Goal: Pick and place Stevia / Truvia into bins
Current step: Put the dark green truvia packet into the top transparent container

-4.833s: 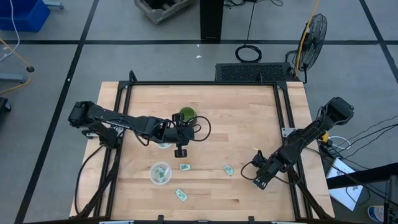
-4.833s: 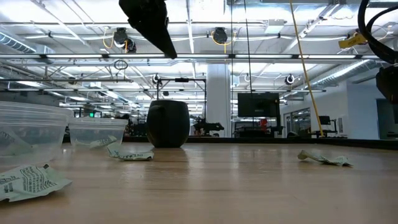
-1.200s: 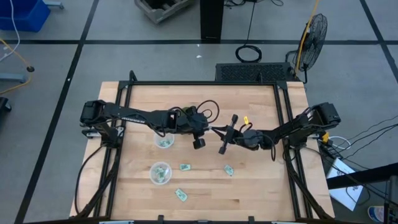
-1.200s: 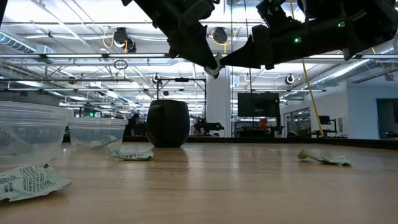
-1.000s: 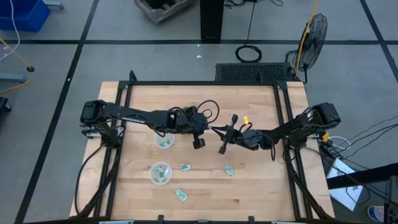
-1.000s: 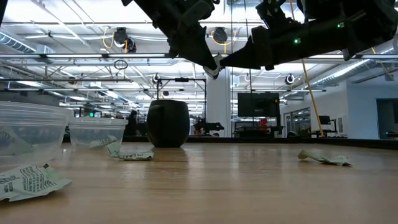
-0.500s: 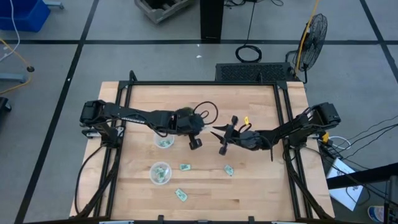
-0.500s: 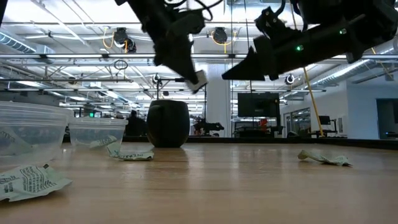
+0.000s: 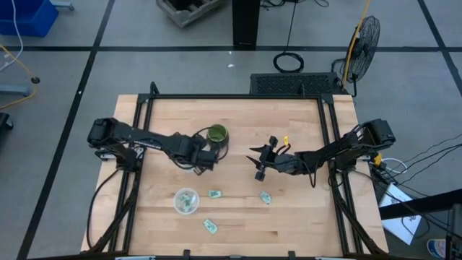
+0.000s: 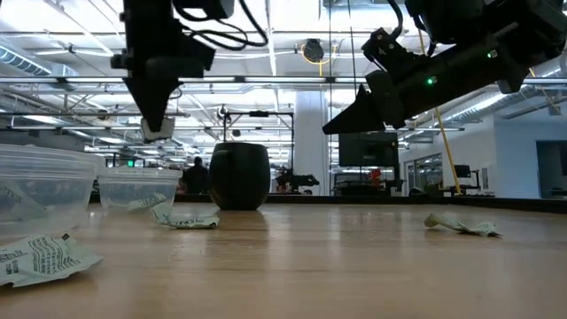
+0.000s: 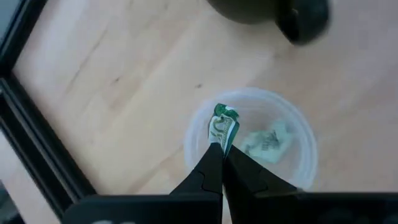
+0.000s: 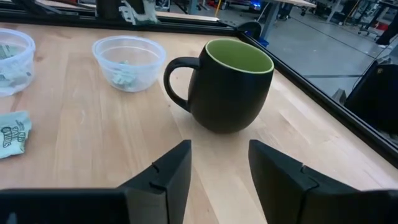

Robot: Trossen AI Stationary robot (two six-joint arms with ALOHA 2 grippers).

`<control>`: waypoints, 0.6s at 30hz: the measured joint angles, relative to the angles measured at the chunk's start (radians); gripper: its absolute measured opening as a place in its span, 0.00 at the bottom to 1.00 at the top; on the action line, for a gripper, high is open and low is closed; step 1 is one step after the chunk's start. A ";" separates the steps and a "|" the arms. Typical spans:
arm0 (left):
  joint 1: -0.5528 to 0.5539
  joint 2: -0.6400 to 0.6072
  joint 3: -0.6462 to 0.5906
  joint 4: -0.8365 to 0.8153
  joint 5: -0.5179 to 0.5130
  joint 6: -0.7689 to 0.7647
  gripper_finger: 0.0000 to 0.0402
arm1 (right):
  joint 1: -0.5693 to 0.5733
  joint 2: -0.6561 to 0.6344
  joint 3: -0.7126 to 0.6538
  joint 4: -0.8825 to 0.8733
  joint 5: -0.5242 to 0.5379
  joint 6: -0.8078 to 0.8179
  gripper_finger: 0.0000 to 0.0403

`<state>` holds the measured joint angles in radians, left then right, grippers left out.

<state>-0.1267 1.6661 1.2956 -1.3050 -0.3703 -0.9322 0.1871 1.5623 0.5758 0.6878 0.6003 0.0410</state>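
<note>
My left gripper (image 9: 204,162) is shut on a crumpled green-and-white sweetener packet (image 11: 222,126). It hangs over the far clear cup (image 11: 292,168), which holds another packet (image 11: 267,138). A second clear cup (image 9: 185,201) with packets stands nearer the front. Loose packets lie flat on the table (image 9: 214,193), (image 9: 266,197), (image 9: 210,226). My right gripper (image 9: 256,164) is open and empty, up in the air at mid-table, pointing at the dark green mug (image 12: 233,84). My left gripper pinches one end of the packet (image 11: 222,142) between its two fingertips. The fingers point down from above. The rest of the packet sticks out past the tips, crumpled, lifted clear above the cup's opening; it also shows in the low view (image 10: 158,131).
The dark green mug (image 9: 216,133) stands just beyond the far cup, close to my left gripper. The table's black frame rail (image 11: 37,149) runs along the left side. Bare wood lies at the right and near right of the table (image 9: 303,209).
My left gripper has gone from close beside my right gripper toward the table's left edge and somewhat down, carrying the packet, and now hangs over the far cup. My right gripper has moved up and in toward the middle of the table.
</note>
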 joint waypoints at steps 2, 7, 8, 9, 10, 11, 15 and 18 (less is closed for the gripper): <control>0.002 0.003 -0.022 0.007 -0.014 -0.041 0.01 | 0.000 0.000 0.000 0.000 0.000 0.000 0.38; 0.016 0.003 -0.088 0.073 0.052 -0.035 0.01 | 0.005 0.000 0.000 0.000 0.000 0.000 0.38; 0.016 0.003 -0.100 0.081 0.056 -0.035 0.01 | 0.005 0.000 0.000 0.000 -0.001 0.000 0.38; 0.016 0.003 -0.113 0.084 0.056 -0.035 0.01 | 0.005 0.000 0.000 0.000 -0.002 0.000 0.38; 0.016 0.003 -0.126 0.084 0.056 -0.035 0.01 | 0.005 0.000 0.000 0.000 -0.002 0.000 0.38; 0.017 0.003 -0.139 0.083 0.056 -0.036 0.01 | 0.005 0.000 0.000 0.000 -0.002 0.000 0.38; 0.018 0.003 -0.180 0.085 0.058 -0.039 0.01 | 0.005 0.000 0.000 0.000 -0.002 0.000 0.38; 0.018 0.003 -0.208 0.124 0.064 -0.023 0.03 | 0.005 0.000 0.000 0.000 -0.003 0.000 0.38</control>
<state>-0.1089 1.6691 1.0872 -1.1812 -0.3061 -0.9556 0.1917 1.5623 0.5758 0.6876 0.5976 0.0414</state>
